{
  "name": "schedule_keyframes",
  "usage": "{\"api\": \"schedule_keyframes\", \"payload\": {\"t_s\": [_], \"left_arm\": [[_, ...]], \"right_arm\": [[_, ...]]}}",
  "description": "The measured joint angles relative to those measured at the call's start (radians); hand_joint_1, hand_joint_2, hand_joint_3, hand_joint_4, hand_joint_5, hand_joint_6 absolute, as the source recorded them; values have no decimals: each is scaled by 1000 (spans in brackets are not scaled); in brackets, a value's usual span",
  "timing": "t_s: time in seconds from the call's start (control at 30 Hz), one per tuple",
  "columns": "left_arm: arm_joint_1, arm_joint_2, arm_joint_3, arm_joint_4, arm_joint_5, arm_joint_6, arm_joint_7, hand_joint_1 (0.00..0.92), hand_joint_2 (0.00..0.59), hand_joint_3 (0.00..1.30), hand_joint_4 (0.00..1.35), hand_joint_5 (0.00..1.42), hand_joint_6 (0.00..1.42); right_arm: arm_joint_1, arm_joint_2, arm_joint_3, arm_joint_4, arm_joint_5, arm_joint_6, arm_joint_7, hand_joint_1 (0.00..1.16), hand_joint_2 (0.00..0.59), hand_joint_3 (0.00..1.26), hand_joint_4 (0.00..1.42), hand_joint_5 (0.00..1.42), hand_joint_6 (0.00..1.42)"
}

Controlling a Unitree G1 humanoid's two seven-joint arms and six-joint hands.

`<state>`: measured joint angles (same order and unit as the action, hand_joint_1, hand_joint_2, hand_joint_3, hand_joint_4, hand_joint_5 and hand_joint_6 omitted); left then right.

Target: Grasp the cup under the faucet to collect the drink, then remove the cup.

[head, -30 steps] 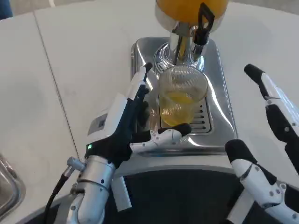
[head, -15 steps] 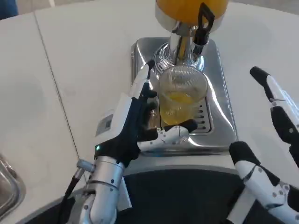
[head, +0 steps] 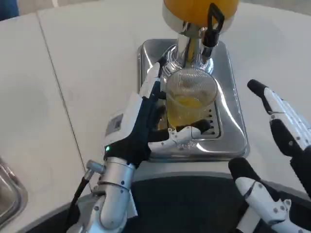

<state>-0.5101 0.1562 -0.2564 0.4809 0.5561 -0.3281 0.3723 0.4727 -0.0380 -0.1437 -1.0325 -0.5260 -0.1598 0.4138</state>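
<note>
Orange drink part-fills the cup (head: 190, 99), which sits on the drip tray (head: 233, 121) beneath the faucet (head: 194, 46); your left hand (head: 146, 124) has slid forward and is still open around it, right hand (head: 282, 145) spread empty, so grip it and lift it away next

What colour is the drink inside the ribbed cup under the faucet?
Yellow-orange, like juice. The clear ribbed cup shows it best in the head view, part-filled.
</note>
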Motion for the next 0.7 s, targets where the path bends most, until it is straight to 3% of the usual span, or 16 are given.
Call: {"api": "schedule_keyframes", "payload": {"t_s": [0.23, 0.47, 0.7], "left_arm": [[-23, -27, -13, 46, 0, -11, 24, 384, 46, 24, 57, 385, 416], [-40, -45, -31, 67, -1, -15, 39, 382, 46, 57, 90, 419, 453], [-56, -58, -51, 98, 21, -11, 90, 436, 63, 98, 145, 483, 546]], "right_arm": [[-28, 9, -2, 0, 0, 21, 35, 256, 455, 1, 0, 0, 0], [-49, 9, -35, 0, 3, 31, 53, 250, 458, 4, 0, 0, 0], [-65, 24, -35, 0, 6, 38, 70, 245, 459, 4, 0, 0, 0]]}}
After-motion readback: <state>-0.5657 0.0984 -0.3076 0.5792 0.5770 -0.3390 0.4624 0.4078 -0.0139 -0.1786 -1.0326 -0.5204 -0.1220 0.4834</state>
